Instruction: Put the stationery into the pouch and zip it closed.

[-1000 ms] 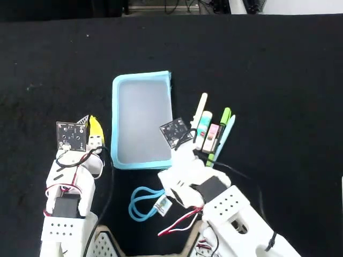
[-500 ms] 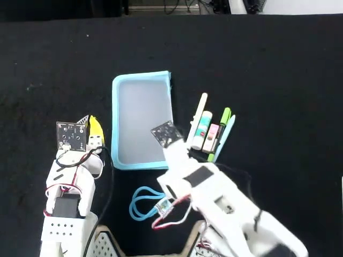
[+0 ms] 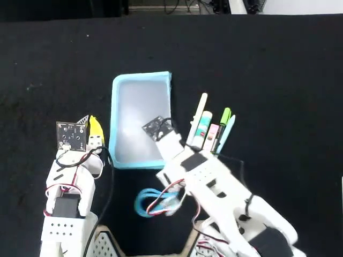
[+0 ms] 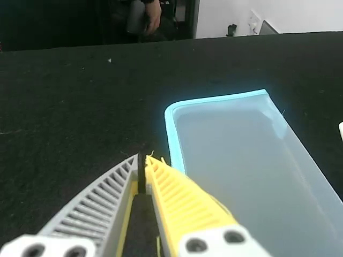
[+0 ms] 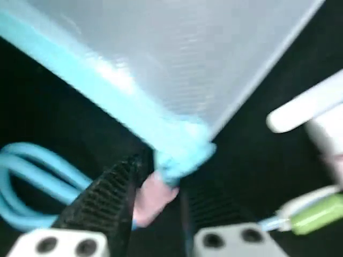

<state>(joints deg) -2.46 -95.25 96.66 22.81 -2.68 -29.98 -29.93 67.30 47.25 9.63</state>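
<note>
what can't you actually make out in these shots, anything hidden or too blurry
- Right wrist view: the pink thing by the right hand is too blurred to identify.
- High view: the right arm covers the pouch's near right corner and the stationery's near ends.
- Left wrist view: the frame edge cuts off part of the pouch.

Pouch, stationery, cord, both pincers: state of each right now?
pouch: lying flat, nothing visible inside; zipper state unclear.
stationery: in a row outside the pouch, beside it.
blue cord: looped, by the pouch's edge toward the arms.
left pincer: shut, empty, beside the pouch.
right pincer: at the pouch's corner nearest the stationery; grip unclear.
</note>
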